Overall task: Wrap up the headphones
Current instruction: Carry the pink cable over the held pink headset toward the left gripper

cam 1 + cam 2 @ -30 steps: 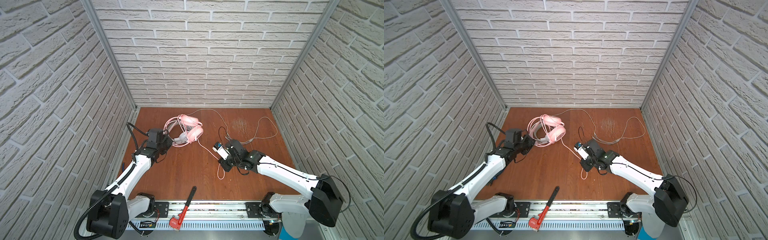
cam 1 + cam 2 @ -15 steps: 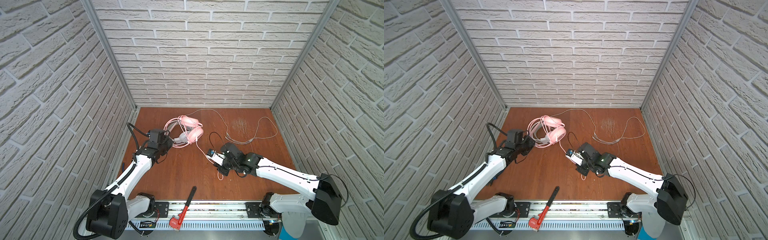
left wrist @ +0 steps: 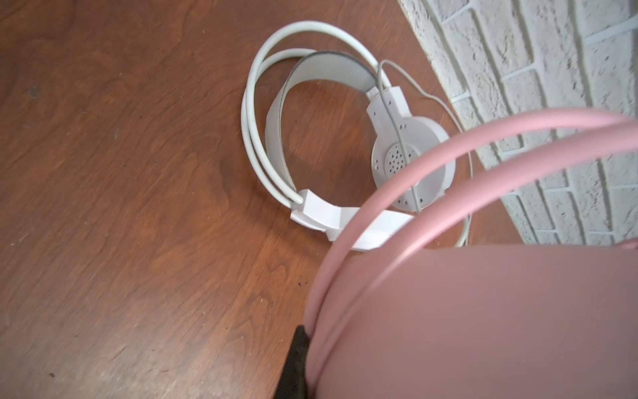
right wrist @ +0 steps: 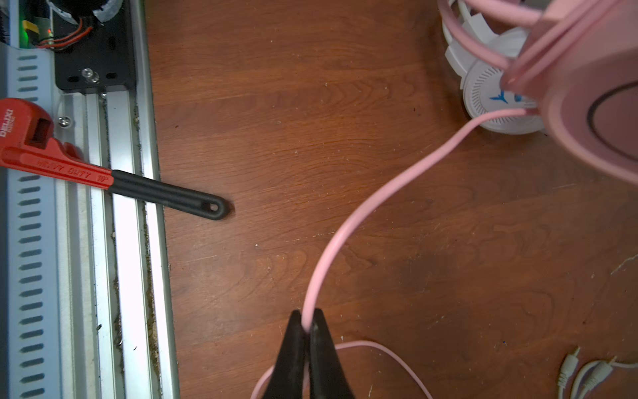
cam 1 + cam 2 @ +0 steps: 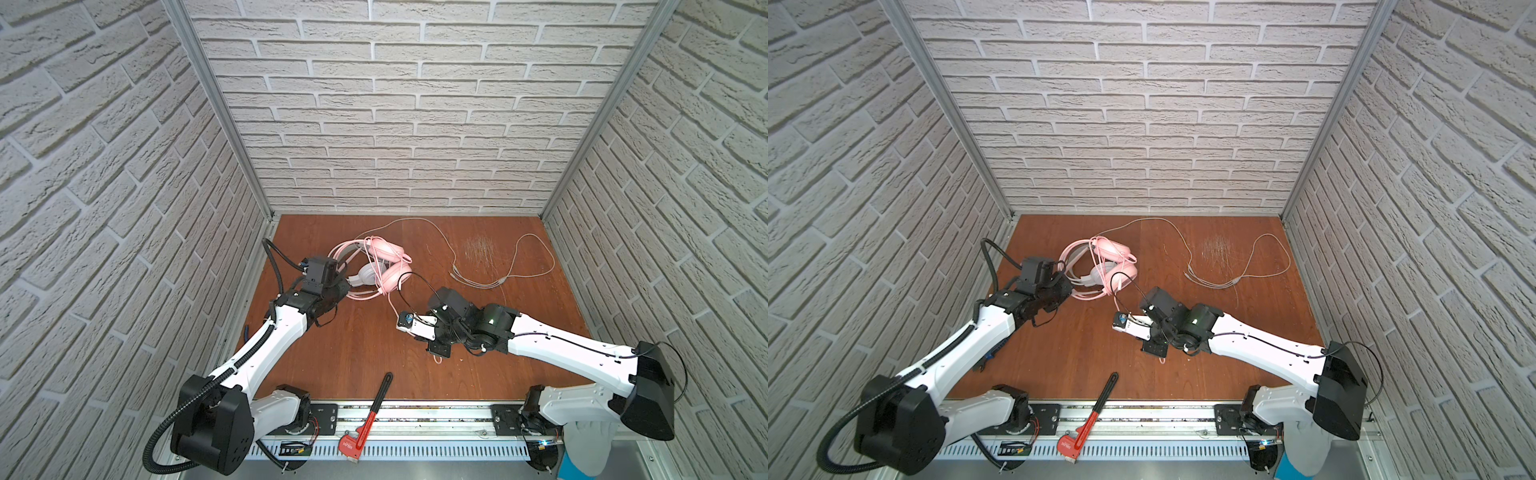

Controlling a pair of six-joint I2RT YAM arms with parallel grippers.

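1. The right claw [image 4: 306,319] is pressed together, pinching the pink cable [image 4: 345,235] over the wood table [image 4: 276,103]
2. The left claw [image 3: 305,340] is pressed together too and seems to hold the pink headset [image 5: 388,259] by its band, above the white headset [image 3: 310,138], at the table's back left
3. To do it well, I think: pull the cable snug, not hard, then loop it round the pink headset
4. The red wrench [image 4: 69,165] says "DELIXI" and "HEAVY DUTY"; the blue mark [image 4: 499,98] on the white headset is too blurry to read
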